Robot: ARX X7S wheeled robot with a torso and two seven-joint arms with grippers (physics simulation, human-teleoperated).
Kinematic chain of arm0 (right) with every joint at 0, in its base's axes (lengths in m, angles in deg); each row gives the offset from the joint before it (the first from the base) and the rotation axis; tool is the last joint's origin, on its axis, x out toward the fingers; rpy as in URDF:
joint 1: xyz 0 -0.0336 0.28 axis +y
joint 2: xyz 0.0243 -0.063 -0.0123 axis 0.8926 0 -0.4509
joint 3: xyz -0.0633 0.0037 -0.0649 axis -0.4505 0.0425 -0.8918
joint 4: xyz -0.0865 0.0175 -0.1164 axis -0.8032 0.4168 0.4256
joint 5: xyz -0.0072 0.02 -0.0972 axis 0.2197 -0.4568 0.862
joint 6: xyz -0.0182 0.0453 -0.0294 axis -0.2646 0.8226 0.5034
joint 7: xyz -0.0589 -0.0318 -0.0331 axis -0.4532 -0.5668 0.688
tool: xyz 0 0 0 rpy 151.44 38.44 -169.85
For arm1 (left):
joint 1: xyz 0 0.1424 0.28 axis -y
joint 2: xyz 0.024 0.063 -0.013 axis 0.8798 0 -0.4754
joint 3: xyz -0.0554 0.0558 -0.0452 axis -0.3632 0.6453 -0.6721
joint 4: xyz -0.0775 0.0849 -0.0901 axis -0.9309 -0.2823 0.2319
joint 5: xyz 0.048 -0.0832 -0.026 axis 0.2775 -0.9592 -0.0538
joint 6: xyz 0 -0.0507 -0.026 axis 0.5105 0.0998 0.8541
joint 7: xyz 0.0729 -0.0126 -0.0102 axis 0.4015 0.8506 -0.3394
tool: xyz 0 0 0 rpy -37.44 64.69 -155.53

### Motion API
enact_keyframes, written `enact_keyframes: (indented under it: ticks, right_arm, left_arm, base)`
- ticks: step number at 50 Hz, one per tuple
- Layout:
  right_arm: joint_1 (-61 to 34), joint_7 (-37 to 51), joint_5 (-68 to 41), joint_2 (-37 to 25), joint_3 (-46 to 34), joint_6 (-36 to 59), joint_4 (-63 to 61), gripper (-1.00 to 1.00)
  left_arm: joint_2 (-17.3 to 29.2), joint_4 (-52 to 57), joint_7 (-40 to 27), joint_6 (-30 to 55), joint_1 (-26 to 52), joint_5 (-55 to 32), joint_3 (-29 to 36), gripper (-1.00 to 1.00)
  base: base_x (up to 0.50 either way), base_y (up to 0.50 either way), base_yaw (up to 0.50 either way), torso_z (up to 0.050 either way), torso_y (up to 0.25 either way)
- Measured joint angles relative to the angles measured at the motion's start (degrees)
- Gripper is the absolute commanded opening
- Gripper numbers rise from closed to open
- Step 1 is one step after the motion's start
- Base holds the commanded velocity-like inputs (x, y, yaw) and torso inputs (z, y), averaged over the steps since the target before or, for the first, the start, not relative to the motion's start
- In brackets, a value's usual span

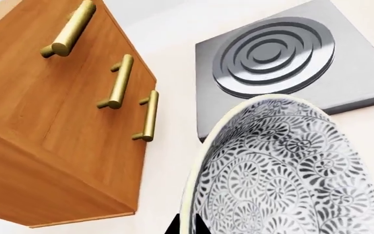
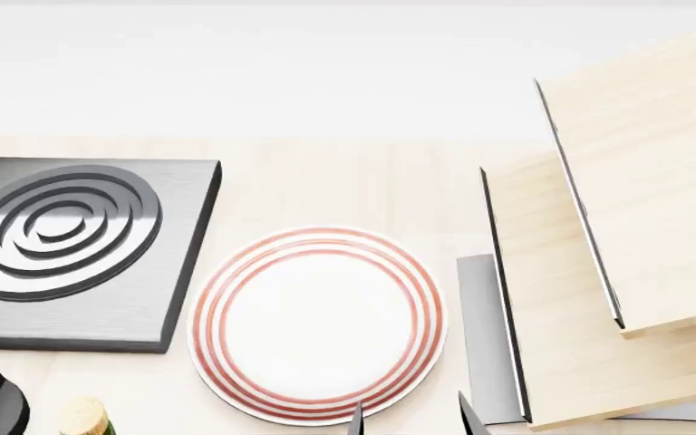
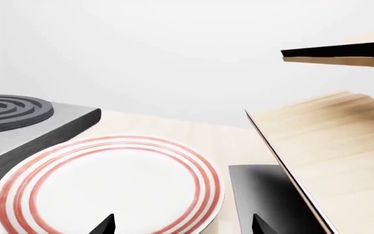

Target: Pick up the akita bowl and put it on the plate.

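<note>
Status: transfer not complete. The plate (image 2: 318,324) lies flat on the surface (image 2: 323,181), bare, near the front edge, just beside the burner (image 2: 76,249). A rack of pale wood boards (image 2: 614,227) stands on its other side.

The bowl (image 1: 291,170) appears only in the left wrist view. It is tilted, its patterned inside facing the camera and its pale rim close to the lens. It hides part of the burner's near edge. A wooden cabinet (image 1: 57,122) with brass handles (image 1: 119,83) stands beside it. The head view does not show the bowl, so its place on the surface cannot be fixed, nor whether it is lifted or resting.

Left claw (image 1: 183,225): only dark tips show at the bowl's rim. The bowl's tilt suggests a grip, but the state cannot be told.

Right claw (image 3: 180,226): spread wide, holding nothing, one tip over the plate's near rim, the other beside the plate.

Remaining: carry the bowl to the plate and set it down upright, centred within the red rings. The right claw over the plate may obstruct placement.
</note>
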Motion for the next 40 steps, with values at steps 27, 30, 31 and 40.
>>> enact_keyframes:
  ticks: [27, 30, 31, 40]
  right_arm:
    - [0.2, 0.1, -0.4, -0.2, -0.4, -0.8, 0.1, 1.00]
    - [0.2, 0.1, -0.5, -0.2, -0.4, -0.9, 0.1, 1.00]
    - [0.2, 0.1, -0.5, -0.2, -0.4, -0.9, 0.2, 1.00]
    - [0.2, 0.2, -0.6, -0.2, -0.6, -1.1, 0.5, 1.00]
  left_arm:
    - [7.1, -1.6, -10.9, 0.0, 26.7, -13.3, 20.5, -1.00]
    - [7.3, -2.3, -11.5, -0.2, 30.9, -13.8, 24.5, -1.00]
    - [7.3, -2.5, -11.6, -0.3, 32.3, -13.9, 25.8, -1.00]
    - [6.4, -4.3, -12.0, -0.2, 43.1, -13.2, 36.0, -1.00]
  base:
    - [0.00, 0.00, 0.00, 0.000, 0.000]
    - [0.00, 0.00, 0.00, 0.000, 0.000]
    - [0.00, 0.00, 0.00, 0.000, 0.000]
    - [0.00, 0.00, 0.00, 0.000, 0.000]
